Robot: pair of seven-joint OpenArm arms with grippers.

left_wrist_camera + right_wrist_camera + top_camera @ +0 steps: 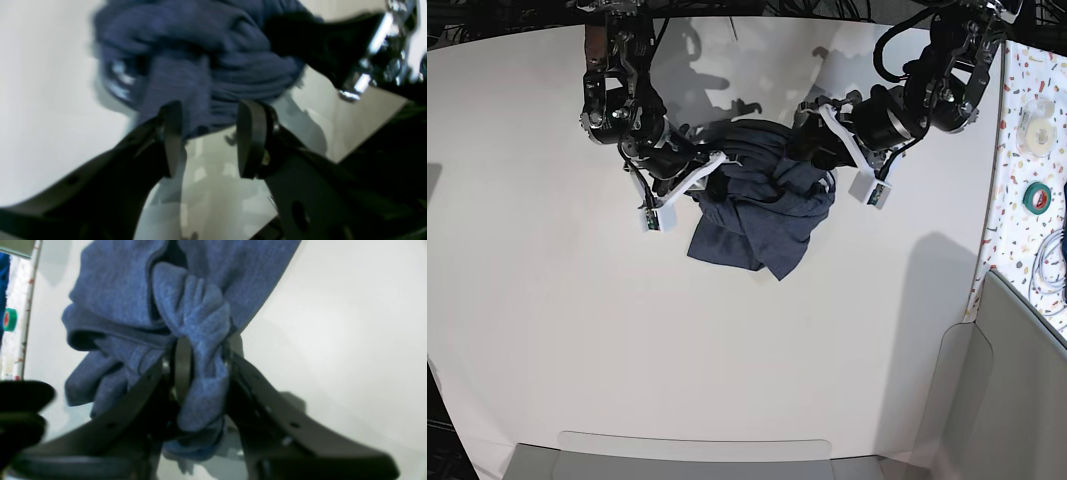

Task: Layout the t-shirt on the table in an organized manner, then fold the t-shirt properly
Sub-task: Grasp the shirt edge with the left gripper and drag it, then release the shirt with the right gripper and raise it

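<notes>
The t-shirt (762, 200) lies bunched in a heap on the white counter (727, 350), between the two arms. The right gripper (203, 363) has its fingers (182, 365) closed on a thick fold of the blue cloth. The left gripper (208, 136) stands part open and holds nothing; the cloth edge lies just beyond its fingertips. The heap has no clear long axis; one flap points toward the near counter edge. A speckled strip (1017, 180) runs beside the counter.
</notes>
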